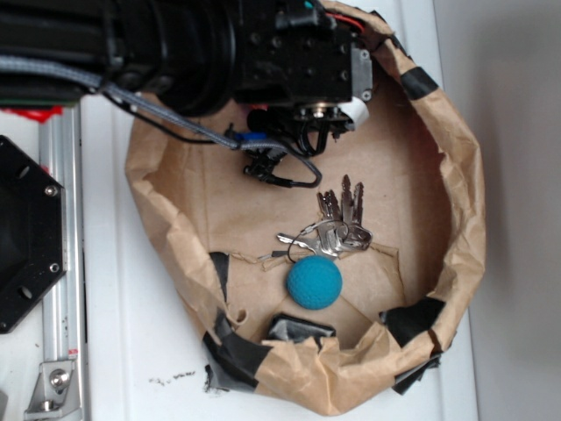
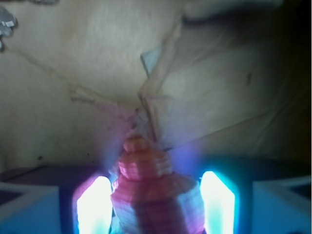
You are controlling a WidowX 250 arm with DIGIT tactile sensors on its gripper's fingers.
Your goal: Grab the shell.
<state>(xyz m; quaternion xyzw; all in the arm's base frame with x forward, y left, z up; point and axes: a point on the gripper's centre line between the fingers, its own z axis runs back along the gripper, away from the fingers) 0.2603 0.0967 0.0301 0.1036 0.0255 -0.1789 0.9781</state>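
In the wrist view the shell, ribbed orange-pink with its pointed spire facing away, fills the gap between my gripper's two glowing pads. Both pads lie against its sides, so the gripper is shut on the shell, just above the brown paper floor. In the exterior view the gripper is at the far side of the paper basin, under the black arm. The arm hides the shell there.
A crumpled brown paper basin with black tape surrounds the work area. A silver bunch of keys lies in its middle and a teal ball just in front. A metal rail runs along the left.
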